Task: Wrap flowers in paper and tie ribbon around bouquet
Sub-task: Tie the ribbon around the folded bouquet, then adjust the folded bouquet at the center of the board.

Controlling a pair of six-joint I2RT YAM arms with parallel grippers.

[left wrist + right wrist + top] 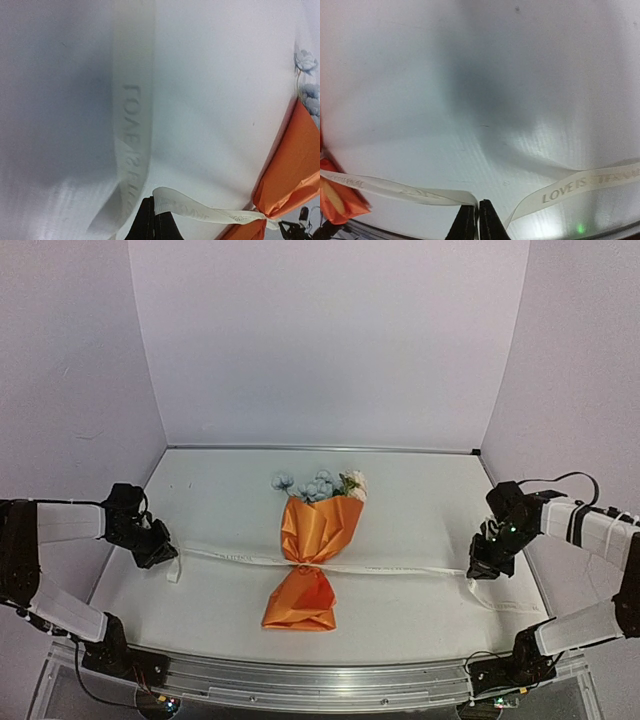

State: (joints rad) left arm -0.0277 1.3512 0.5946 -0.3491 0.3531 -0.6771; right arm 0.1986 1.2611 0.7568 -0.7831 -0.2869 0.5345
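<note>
The bouquet lies in the middle of the table: orange paper (pixel 322 528) cinched at its waist, with the pale blue and cream flowers (pixel 320 485) sticking out at the far end. The cream ribbon (pixel 400 569) circles the cinch and runs taut to both sides. My left gripper (pixel 160 552) is shut on its left end, and my right gripper (pixel 485 568) is shut on its right end. In the left wrist view the ribbon (pixel 200 212) leads from the gripper (pixel 152 198) to the paper (pixel 295 165). In the right wrist view the ribbon (pixel 395 189) passes between the fingers of the gripper (pixel 478 202).
White walls enclose the table at the left, back and right. A metal rail (pixel 320 680) with both arm bases runs along the near edge. A loose ribbon tail (pixel 505 602) lies on the table past my right gripper; a short tail (pixel 175 571) hangs by the left.
</note>
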